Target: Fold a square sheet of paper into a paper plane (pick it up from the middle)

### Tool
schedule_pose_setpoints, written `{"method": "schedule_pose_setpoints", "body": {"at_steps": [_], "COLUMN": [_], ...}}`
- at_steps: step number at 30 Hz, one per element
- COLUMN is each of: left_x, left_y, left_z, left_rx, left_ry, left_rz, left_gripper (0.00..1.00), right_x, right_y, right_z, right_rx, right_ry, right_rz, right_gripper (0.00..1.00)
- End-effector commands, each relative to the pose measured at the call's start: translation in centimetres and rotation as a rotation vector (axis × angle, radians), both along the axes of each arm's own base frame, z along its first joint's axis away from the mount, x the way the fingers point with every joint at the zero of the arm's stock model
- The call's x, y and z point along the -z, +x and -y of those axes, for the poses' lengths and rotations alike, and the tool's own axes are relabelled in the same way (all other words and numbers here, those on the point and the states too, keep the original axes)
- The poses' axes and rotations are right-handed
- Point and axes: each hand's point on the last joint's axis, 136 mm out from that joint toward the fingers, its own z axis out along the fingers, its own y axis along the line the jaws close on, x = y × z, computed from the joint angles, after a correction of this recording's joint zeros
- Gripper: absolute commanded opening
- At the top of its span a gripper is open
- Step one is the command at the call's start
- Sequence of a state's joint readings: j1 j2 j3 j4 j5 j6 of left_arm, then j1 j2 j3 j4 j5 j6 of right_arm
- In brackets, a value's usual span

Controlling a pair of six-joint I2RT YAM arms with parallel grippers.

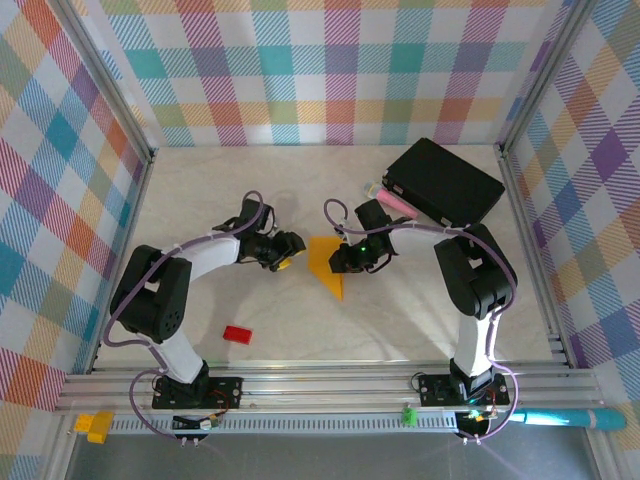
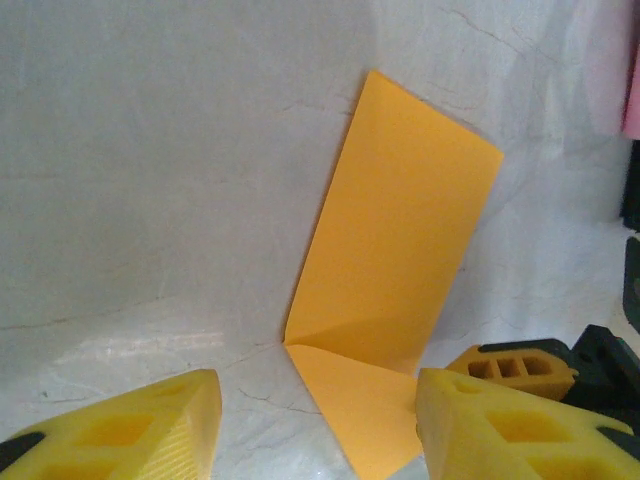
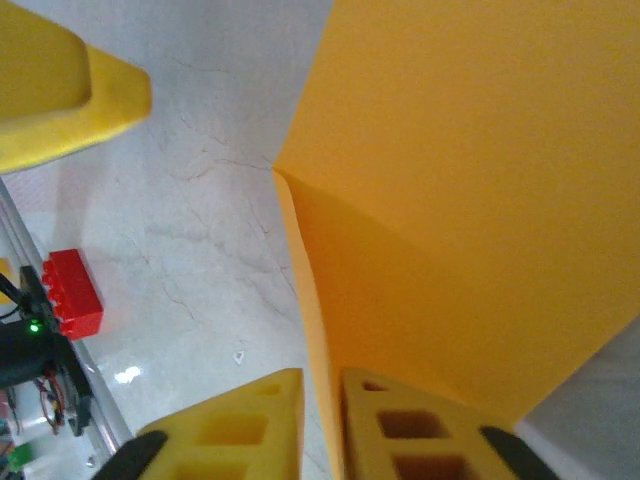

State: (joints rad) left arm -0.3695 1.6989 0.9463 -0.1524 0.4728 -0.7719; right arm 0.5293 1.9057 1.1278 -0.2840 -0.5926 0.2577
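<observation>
Nearest to us on the table [image 1: 400, 320] lies the red block [image 1: 237, 334], well clear of the action, so we leave it be. Just beyond, mid-table, the two grippers are near the paper [image 1: 325, 262]. It's creased, with the larger panel lying low on the table and one small flap tilted up off the fold. The right gripper [image 3: 321, 385] has its fingers pressed almost together with the paper's edge slipped between them, so we call that a pinch on the paper. The left gripper [image 2: 318, 395] stands spread, both fingers still short of the paper, to its left, gripping nothing. How will this sheet behave? We judge it feather-light, thin and floppy, stiff only along the crease. It will likely slide on this smooth top, and it could wrinkle or tear if squeezed hard or tugged from both sides. The safest hold looks to be on the fold line or close by it, near the middle, where the doubled paper has some backbone. A shallow, gentle pinch should do, while a corner grab would just let it droop. Farther back, the pink stick [image 1: 397, 203] sits just beside the black box [image 1: 445, 180], both well apart from the paper.
</observation>
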Motion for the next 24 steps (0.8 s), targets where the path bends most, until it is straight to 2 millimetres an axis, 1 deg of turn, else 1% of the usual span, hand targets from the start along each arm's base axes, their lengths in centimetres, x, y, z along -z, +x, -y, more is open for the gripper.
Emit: {"method": "schedule_pose_setpoints", "body": {"at_steps": [1,3,6,9,12,15,17,21,24], "left_x": [-2.1,-2.4,-2.3,-2.1,-2.0,-2.1,-2.1,-1.5,-1.0], "left_y": [0.5,0.3,-0.2,-0.5,-0.7,-0.6,-0.3,-0.1,0.0], "left_z": [1.1,1.6,2.3,3.0,4.0,5.0,5.4,6.0,6.3], "left_rx": [-0.058,-0.072,-0.077,-0.064,-0.042,-0.017,-0.006,0.022,0.037], "left_ry": [-0.157,-0.220,-0.292,-0.335,-0.370,-0.403,-0.415,-0.425,-0.432], "left_rz": [0.029,0.032,0.033,0.039,0.041,0.053,0.059,0.053,0.052], "left_gripper": [0.56,0.58,0.63,0.67,0.70,0.70,0.68,0.63,0.63], "right_x": [-1.2,-1.9,-3.0,-3.8,-4.1,-4.1,-4.0,-3.7,-3.6], "right_y": [0.6,0.9,1.1,1.1,1.1,1.0,0.9,0.9,0.9], "right_z": [-0.5,-0.5,-0.5,-0.6,-0.6,-0.7,-0.6,-0.6,-0.6], "right_rx": [0.009,0.023,0.035,0.039,0.040,0.039,0.041,0.045,0.045], "right_ry": [0.053,0.073,0.112,0.143,0.159,0.167,0.170,0.169,0.170], "right_rz": [-0.006,0.003,0.013,0.018,0.011,0.001,-0.004,-0.011,-0.016], "right_gripper": [0.08,0.05,0.03,0.03,0.03,0.03,0.03,0.04,0.04]}}
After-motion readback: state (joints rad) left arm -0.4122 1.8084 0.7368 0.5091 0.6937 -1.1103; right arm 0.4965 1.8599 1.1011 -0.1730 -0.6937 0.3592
